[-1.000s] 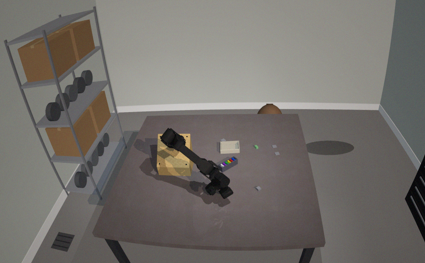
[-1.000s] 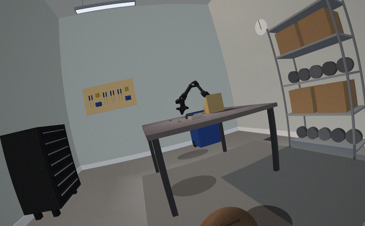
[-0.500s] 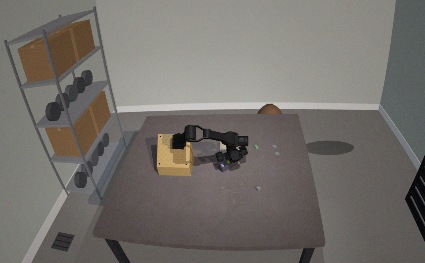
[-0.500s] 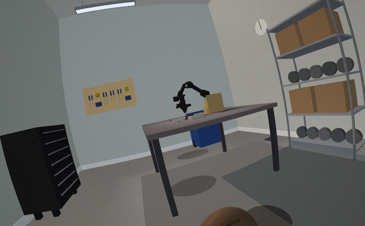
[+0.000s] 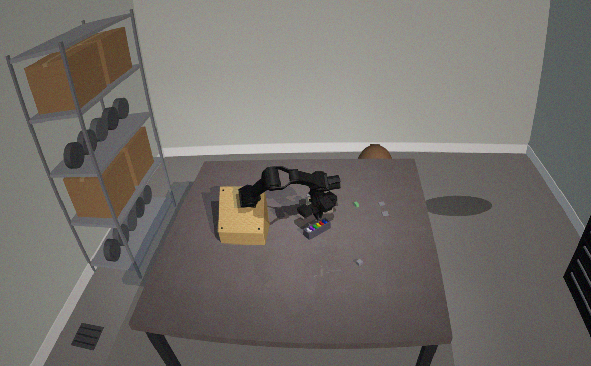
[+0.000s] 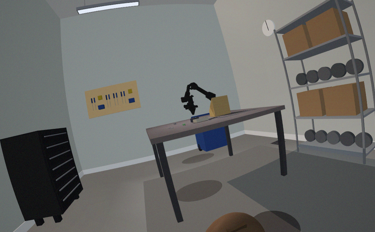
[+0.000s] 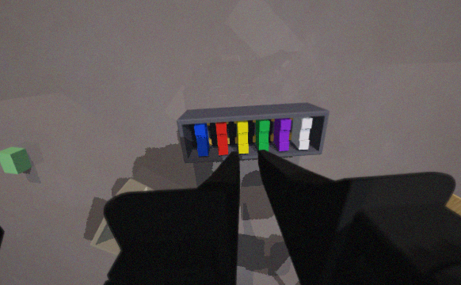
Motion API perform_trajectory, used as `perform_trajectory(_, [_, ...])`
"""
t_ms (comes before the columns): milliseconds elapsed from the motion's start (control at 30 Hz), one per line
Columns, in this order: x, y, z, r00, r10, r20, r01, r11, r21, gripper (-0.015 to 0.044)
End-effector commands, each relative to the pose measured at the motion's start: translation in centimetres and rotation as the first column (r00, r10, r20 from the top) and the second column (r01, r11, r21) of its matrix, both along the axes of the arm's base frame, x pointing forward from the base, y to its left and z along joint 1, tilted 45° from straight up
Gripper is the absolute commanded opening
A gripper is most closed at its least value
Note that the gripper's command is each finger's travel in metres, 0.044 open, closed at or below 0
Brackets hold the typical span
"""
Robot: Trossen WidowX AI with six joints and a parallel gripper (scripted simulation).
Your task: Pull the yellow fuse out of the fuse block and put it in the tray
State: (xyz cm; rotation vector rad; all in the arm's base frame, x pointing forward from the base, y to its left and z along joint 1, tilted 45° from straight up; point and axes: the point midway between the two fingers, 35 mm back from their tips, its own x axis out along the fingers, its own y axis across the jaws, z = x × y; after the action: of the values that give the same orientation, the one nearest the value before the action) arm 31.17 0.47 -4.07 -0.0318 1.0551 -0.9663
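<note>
Hovering with jaws nearly together and empty above six fuses [image 7: 242, 137] in one block [image 7: 253, 112].

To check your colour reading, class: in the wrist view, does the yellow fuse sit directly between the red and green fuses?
Yes, the yellow fuse stands in the block with the red fuse on one side and the green fuse on the other.

Top cam high, far; ext cam low across room; wrist cam close, down; all share table [image 5: 288, 282].
</note>
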Motion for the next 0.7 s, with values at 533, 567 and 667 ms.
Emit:
perform_trajectory(533, [0.2,-1.3,-1.5,1.000,0.004,-0.008,-0.004,1.000,-0.007,0.0068])
perform_trajectory(567, [0.2,-1.4,-1.5,1.000,0.004,-0.008,-0.004,1.000,-0.008,0.0068])
perform_trajectory(667, [0.2,-1.6,-1.7,1.000,0.004,-0.008,-0.004,1.000,-0.008,0.0068])
